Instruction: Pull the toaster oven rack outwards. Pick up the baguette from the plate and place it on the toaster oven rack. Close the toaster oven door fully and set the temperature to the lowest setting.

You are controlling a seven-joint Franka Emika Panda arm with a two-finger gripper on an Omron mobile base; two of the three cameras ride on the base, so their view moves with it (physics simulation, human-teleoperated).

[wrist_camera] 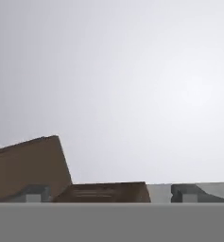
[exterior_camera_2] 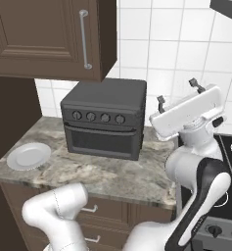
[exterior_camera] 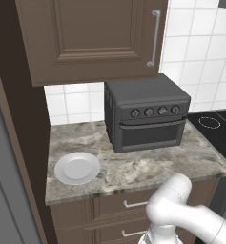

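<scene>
The dark grey toaster oven [exterior_camera: 145,112] [exterior_camera_2: 105,122] stands on the stone counter against the tiled wall. Its door [exterior_camera: 150,133] [exterior_camera_2: 100,141] is up and shut, under a row of knobs [exterior_camera: 155,112] [exterior_camera_2: 98,117]. The rack is hidden behind that door. The white plate [exterior_camera: 77,167] [exterior_camera_2: 28,156] lies left of the oven with nothing on it. The baguette is out of view. My gripper [exterior_camera_2: 178,93] [wrist_camera: 111,193] is raised to the right of the oven, well above the counter, pointing up and away. Its fingers [exterior_camera_2: 160,101] stand wide apart, open, with nothing between them.
A brown wall cabinet [exterior_camera: 90,38] [exterior_camera_2: 44,37] with a bar handle hangs above the oven. A black stovetop [exterior_camera: 219,131] [exterior_camera_2: 230,162] lies to the right. A tall dark panel [exterior_camera: 14,157] bounds the counter on the left. Drawers [exterior_camera: 133,204] sit below the counter edge.
</scene>
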